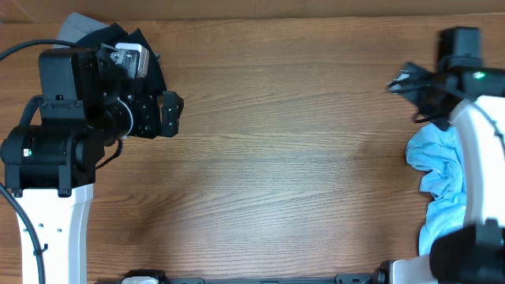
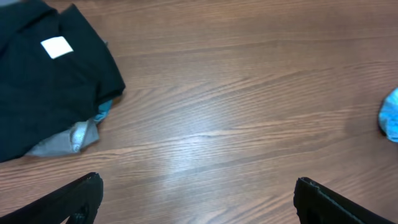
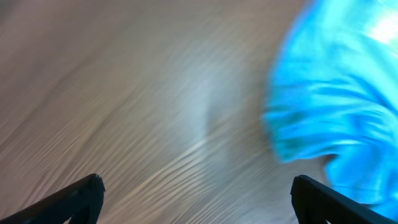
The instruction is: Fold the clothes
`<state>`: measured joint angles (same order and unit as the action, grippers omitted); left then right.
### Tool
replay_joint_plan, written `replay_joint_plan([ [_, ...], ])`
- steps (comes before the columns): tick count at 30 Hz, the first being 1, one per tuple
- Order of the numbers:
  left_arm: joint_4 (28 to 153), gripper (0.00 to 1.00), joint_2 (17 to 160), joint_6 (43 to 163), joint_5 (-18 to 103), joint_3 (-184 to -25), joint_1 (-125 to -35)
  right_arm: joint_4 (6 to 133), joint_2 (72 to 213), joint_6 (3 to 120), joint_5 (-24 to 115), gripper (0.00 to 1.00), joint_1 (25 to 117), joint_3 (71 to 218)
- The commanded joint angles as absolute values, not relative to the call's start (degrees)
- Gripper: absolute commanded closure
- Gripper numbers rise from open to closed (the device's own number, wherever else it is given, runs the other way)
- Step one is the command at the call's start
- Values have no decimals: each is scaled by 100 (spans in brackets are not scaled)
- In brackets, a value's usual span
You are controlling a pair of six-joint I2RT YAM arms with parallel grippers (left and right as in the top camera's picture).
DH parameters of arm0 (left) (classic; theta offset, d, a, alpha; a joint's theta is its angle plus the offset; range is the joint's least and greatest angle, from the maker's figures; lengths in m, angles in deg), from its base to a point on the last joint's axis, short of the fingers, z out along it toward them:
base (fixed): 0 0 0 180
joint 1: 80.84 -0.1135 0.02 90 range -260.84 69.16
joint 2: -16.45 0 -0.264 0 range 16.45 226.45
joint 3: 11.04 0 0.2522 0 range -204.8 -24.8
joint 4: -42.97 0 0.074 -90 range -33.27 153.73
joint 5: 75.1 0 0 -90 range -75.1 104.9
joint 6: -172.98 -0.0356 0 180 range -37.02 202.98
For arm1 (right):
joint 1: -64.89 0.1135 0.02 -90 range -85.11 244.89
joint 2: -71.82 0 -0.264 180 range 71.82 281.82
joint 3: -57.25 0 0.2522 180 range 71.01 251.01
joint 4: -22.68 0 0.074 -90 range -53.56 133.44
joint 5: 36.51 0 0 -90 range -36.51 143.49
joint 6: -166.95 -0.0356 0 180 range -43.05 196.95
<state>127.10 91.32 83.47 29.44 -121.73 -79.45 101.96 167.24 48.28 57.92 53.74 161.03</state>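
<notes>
The clothes lie in two heaps. A crumpled light blue T-shirt (image 1: 439, 167) sits at the table's right edge, partly under my right arm, and fills the right side of the blurred right wrist view (image 3: 336, 106). A pile of black and grey garments (image 1: 117, 36) lies at the far left corner; the left wrist view shows its black top piece (image 2: 50, 81) with a white label. My left gripper (image 1: 172, 114) hangs open beside that pile, nothing between its fingers (image 2: 198, 182). My right gripper (image 1: 399, 80) is open over bare wood just left of the T-shirt (image 3: 198, 183).
The wooden table (image 1: 292, 158) stretches between the two arms. The left arm's white base (image 1: 51, 229) stands at the front left and the right arm's white link (image 1: 481, 150) crosses over the T-shirt. A black rail (image 1: 252, 279) runs along the front edge.
</notes>
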Motion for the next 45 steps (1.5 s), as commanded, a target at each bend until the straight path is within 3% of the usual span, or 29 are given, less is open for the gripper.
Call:
replay_joint_plan([
  [1, 12732, 0, 9117, 8350, 3150, -12359, -7969, 10168, 17288, 4514, 5615, 4, 4591, 16228],
  [7, 12743, 0, 9117, 8343, 3320, -12359, -7969, 9674, 18769, 4367, 5366, 10, 3673, 16208],
  [13, 12738, 0, 9117, 8343, 3318, -12359, -7969, 9418, 19253, 4393, 4939, 19, 3649, 16202],
  [19, 12719, 0, 9117, 8343, 3320, -12359, -7969, 8952, 19283, 4389, 4935, 46, 3850, 16097],
  [20, 12717, 0, 9117, 8343, 3318, -12359, -7969, 8898, 19283, 4387, 4970, 48, 3876, 16097],
  [22, 12719, 0, 9117, 8343, 3318, -12359, -7969, 8782, 19283, 4387, 4996, 47, 3925, 16097],
  [25, 12734, 0, 9117, 8345, 3320, -12359, -7969, 8808, 19285, 4336, 4994, 30, 3986, 16097],
  [27, 12771, 0, 9117, 8343, 3318, -12356, -7969, 8915, 19288, 4317, 4996, 31, 4034, 16094],
  [33, 12787, 0, 9119, 8341, 3316, -12356, -7969, 8900, 19325, 4238, 5123, 62, 4084, 16094],
  [34, 12793, 0, 9119, 8341, 3316, -12359, -7969, 8852, 19325, 4245, 5123, 75, 4084, 16097],
  [35, 12802, 0, 9117, 8341, 3316, -12356, -7969, 8836, 19303, 4284, 5123, 96, 4084, 16116],
  [39, 12804, 0, 9117, 8341, 3318, -12359, -7969, 8974, 19075, 4356, 4900, 96, 4023, 16392],
  [45, 12732, 0, 9117, 8341, 3342, -12359, -7969, 9009, 18026, 5663, 4067, 96, 4290, 17165],
])
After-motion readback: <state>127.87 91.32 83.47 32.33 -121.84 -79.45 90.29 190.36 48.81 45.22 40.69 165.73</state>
